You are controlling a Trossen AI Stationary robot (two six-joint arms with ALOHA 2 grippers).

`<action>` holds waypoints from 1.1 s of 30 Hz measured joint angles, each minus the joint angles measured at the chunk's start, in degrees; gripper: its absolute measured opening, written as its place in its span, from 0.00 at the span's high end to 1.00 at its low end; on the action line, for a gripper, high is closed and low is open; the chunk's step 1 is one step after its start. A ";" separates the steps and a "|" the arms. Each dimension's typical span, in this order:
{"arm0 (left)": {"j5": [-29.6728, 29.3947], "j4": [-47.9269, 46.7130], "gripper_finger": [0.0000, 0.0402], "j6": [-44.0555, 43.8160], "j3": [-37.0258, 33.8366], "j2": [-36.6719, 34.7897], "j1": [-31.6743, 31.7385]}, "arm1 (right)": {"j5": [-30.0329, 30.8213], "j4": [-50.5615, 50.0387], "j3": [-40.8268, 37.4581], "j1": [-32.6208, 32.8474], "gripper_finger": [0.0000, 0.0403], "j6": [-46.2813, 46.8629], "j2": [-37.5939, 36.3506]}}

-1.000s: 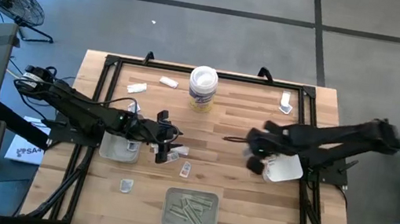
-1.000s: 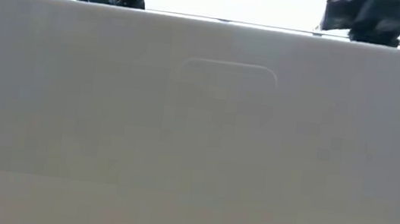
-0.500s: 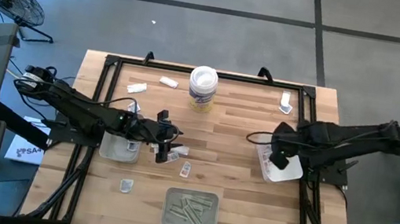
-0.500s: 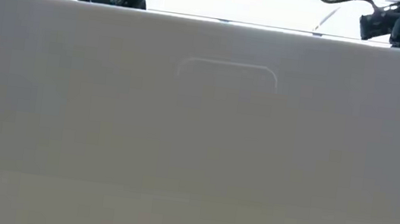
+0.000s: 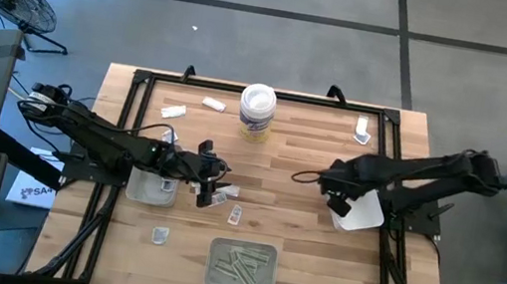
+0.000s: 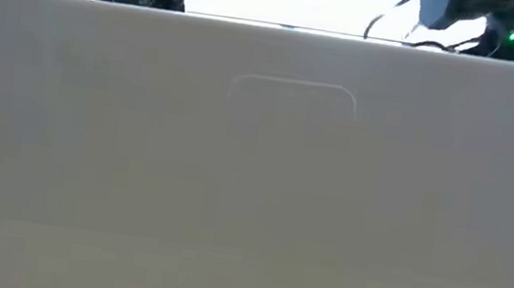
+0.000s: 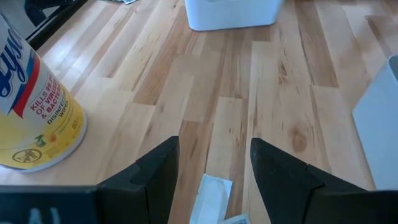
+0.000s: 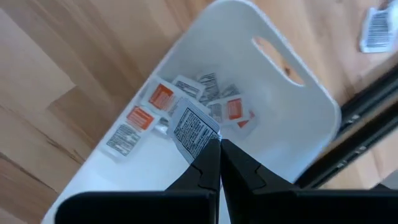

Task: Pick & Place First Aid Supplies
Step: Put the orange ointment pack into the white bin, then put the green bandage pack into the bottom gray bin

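My right gripper (image 8: 214, 163) (image 5: 336, 197) hangs over the white bin (image 8: 292, 134) (image 5: 365, 215) at the table's right, pointing down, shut on a white packet with black print (image 8: 191, 129). Several red-and-white and grey-printed packets (image 8: 163, 97) lie on the bin's floor below it. My left gripper (image 7: 214, 171) (image 5: 216, 189) stands part open well above the table's middle left, and a pale strip wrapper (image 7: 209, 198) lies flat on the wood below its fingers. More packets (image 5: 235, 216) lie flat near it. My right gripper pinches the packet by one corner (image 8: 210, 144) at the ends of its two fingers. The fingers come from above, pointing down into the bin. The packet sticks out past the fingertips, lifted clear above the packets on the bin's floor.
A white tub with a yellow label (image 5: 256, 112) (image 7: 31, 112) stands far centre. A grey tray of strip wrappers (image 5: 242, 266) sits near centre, a second white bin (image 5: 151, 187) at the left. Loose packets (image 5: 174, 110) (image 5: 363, 128) lie along the far side. The low view is blocked by a grey wall (image 6: 255, 163).
My right gripper, staying shut, has swung toward the table's right edge over the white bin and then back a little toward the left. Its wrist has tipped further down and rolled.
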 joint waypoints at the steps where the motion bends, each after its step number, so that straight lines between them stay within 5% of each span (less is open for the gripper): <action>1: 0.00 -0.36 0.51 -0.09 0.00 0.00 0.00 | -0.72 0.55 0.00 -0.58 1.00 -0.86 0.75; 9: -0.02 -2.71 0.51 -1.49 0.00 0.00 -0.02 | -5.97 8.70 -6.02 -6.09 1.00 -7.27 3.55; 13: 0.04 -2.83 0.51 -1.50 0.00 0.00 -0.02 | -3.91 8.66 -9.10 -8.22 0.98 -5.72 3.53; 21: -0.19 -2.23 0.51 -1.21 0.00 0.00 -0.02 | -3.62 2.53 -4.82 -9.20 0.82 -6.72 3.53; 28: -0.39 -1.77 0.51 0.02 0.00 0.00 -0.01 | 9.17 -9.51 6.77 -10.39 0.67 -5.67 3.47; 33: -0.39 -1.38 0.51 0.02 0.00 0.00 0.00 | 13.39 -9.59 12.22 -19.79 0.62 -1.89 3.46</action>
